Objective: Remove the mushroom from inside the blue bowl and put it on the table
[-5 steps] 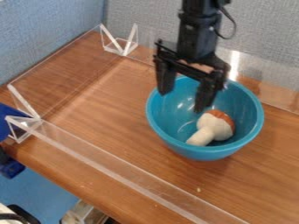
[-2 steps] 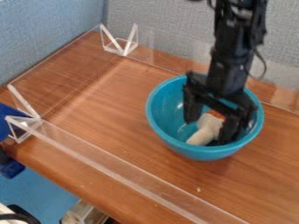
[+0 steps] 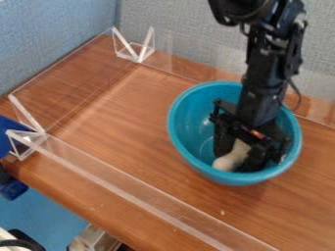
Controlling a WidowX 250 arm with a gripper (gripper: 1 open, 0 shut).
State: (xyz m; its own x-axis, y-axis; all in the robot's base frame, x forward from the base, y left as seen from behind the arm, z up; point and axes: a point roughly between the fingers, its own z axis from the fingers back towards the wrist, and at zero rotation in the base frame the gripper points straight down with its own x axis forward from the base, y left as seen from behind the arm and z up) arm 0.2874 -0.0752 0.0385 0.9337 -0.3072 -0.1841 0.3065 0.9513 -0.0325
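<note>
The teal-blue bowl (image 3: 191, 110) stands on the brown wood table (image 3: 112, 98), right of centre. In it lies the mushroom (image 3: 230, 160), of which only the cream stem shows at the bowl's near left. My gripper (image 3: 249, 149) points down into the bowl with its black fingers (image 3: 220, 133) on either side of the mushroom and the cap hidden between them. The fingers stand closer together than a wide-open spread. Whether they press on the mushroom I cannot tell.
A clear acrylic wall (image 3: 112, 179) runs along the table's near edge, and another along the left side. Clear triangular brackets stand at the back left (image 3: 132, 44) and at the near left corner (image 3: 23, 138). A grey-blue backdrop rises behind the table.
The gripper has come down from above the rim into the bowl and shifted right, down around the mushroom. Its fingers have drawn closer together. The bowl has nudged slightly right.
</note>
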